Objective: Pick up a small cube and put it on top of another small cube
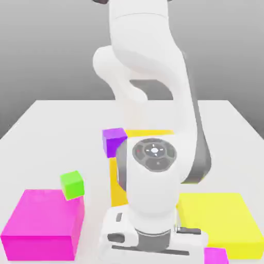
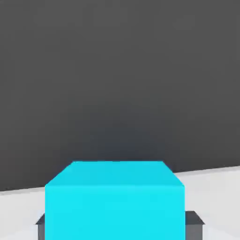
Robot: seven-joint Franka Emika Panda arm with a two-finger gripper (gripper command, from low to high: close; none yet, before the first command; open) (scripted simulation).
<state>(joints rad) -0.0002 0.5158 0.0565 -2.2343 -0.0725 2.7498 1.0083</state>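
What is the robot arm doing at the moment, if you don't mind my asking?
The arm's gripper has a small cyan cube between its two fingers, one on either side of it. The small green cube, which the cyan one is meant to go on top of, sits away from the gripper, by the big magenta block, with nothing on it. So the stacking is not yet done.

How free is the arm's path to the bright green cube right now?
Probably reachable: the small bright green cube has a bare top, nothing stacked on it. But the claw already has the small cyan cube between its fingers.
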